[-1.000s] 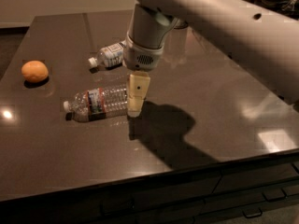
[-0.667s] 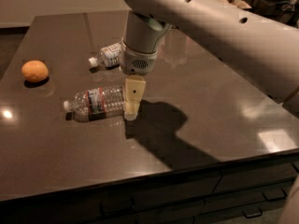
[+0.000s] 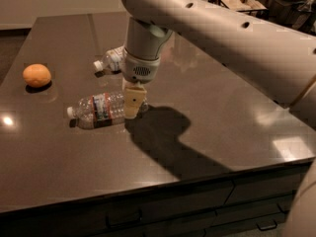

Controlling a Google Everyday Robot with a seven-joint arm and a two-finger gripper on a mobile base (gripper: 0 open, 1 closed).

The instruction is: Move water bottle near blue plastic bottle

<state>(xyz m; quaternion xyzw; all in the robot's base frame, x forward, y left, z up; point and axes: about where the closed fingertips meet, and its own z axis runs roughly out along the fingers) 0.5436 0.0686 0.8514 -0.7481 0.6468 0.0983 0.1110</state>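
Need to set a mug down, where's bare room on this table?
Bare: right half of the table past the arm's shadow, and the front strip before the water bottle. Crowded: left-centre, pincer at the water bottle, blue plastic bottle behind, orange left.

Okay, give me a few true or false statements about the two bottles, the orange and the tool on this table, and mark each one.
1. The water bottle stands upright. False: it lies on its side, cap toward the picture's left edge.
2. The tool is at the water bottle's base end. True.
3. The orange sits between the two bottles. False: it lies apart from both, nearer the picture's left edge.
4. The blue bottle lies farther back than the water bottle, partly hidden by the arm. True.
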